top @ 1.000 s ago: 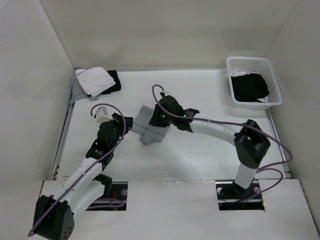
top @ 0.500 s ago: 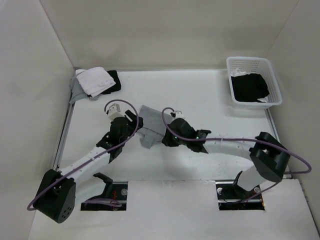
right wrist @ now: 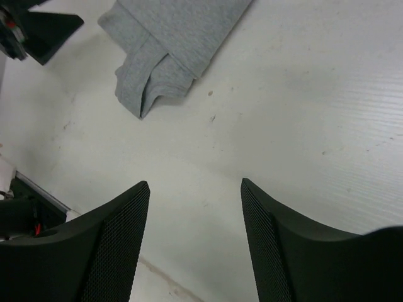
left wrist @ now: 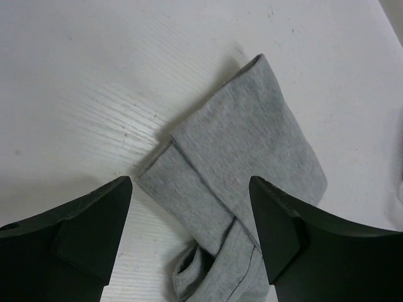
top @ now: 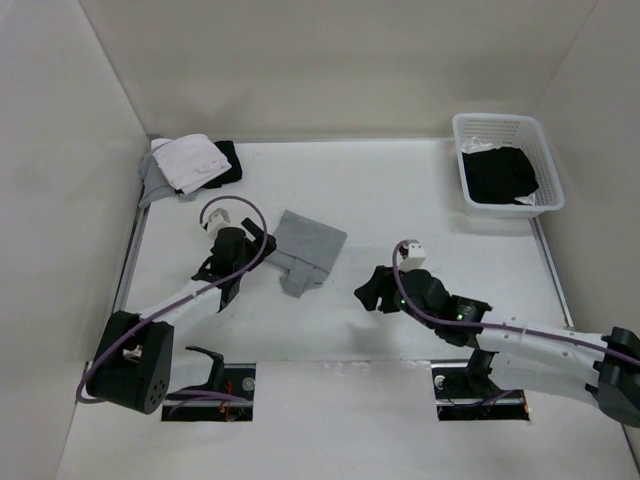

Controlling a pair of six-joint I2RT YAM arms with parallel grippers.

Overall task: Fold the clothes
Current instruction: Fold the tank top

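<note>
Presently on the desk (top: 420, 200), item by item:

1. Clothes (top: 308, 248): one heather-gray knit top, folded into a small, roughly square packet. It lies flat, left of the desk's middle and about midway between the near and far edges. A narrower doubled flap sticks out toward the near edge. The left wrist view (left wrist: 239, 151) shows overlapping layers with a stitched hem; the right wrist view (right wrist: 170, 38) shows the same packet from farther off.

2. Left tool (top: 262, 248): just beside the packet's left edge and pointing at it. Its jaws stand wide apart and hold nothing. In its own camera (left wrist: 189, 182) the gray fabric lies between and beyond the two dark fingers (left wrist: 82, 220), neither of which touches it.

3. Right tool (top: 368, 293): low over bare desk, right of the packet and well apart from it, nearer the near edge. Its jaws are spread and empty (right wrist: 194, 184).

4. Basket (top: 545, 150): white plastic, at the far right corner, containing a black garment (top: 498, 175).

5. Folded white cloth (top: 188, 162): at the far left corner, lying on dark fabric (top: 228, 160).
</note>
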